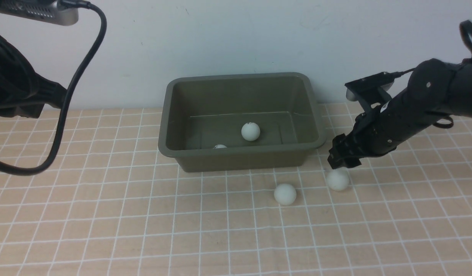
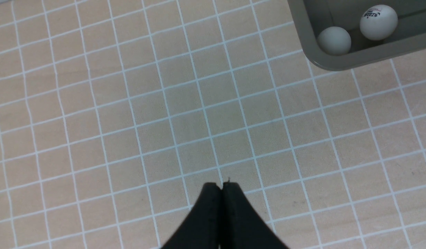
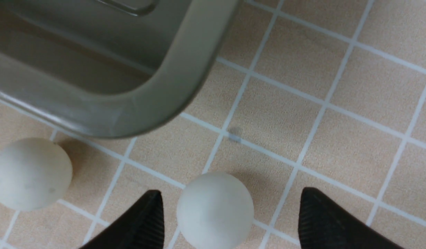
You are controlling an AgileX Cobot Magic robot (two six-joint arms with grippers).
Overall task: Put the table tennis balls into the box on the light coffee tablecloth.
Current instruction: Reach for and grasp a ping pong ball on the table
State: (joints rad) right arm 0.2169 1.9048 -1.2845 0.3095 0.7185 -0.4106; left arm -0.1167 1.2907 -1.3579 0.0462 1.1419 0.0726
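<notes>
Box: the olive-green box (image 1: 236,152) stands open side up on the light coffee tablecloth (image 1: 105,214), at the far side, close to the white wall (image 1: 236,34).
Inside the box: the logo ball (image 1: 250,131) lies on the floor near the middle, with its dark print facing up. The half-hidden ball (image 1: 219,146) sits against the near wall. From the front only its top shows over the rim, while the left wrist view shows it tucked into a rounded corner.
On the cloth: the middle ball (image 1: 285,194) lies in front of the box, towards its right end and clear of it. The right-hand ball (image 1: 338,179) lies just beside it, off the box's near right corner.
Right pincer: the right pincer (image 3: 231,193) is spread wide and lowered over the right-hand ball, which sits on the cloth below the two fingertips. One finger is very close to the ball and the other is clearly apart from it. Whether the closer one touches it is hard to say. Nothing is gripped.
Left pincer: the left pincer (image 2: 221,186) is closed, with its fingers pressed together and nothing between them. It hangs over bare cloth, well to the left of the box.
</notes>
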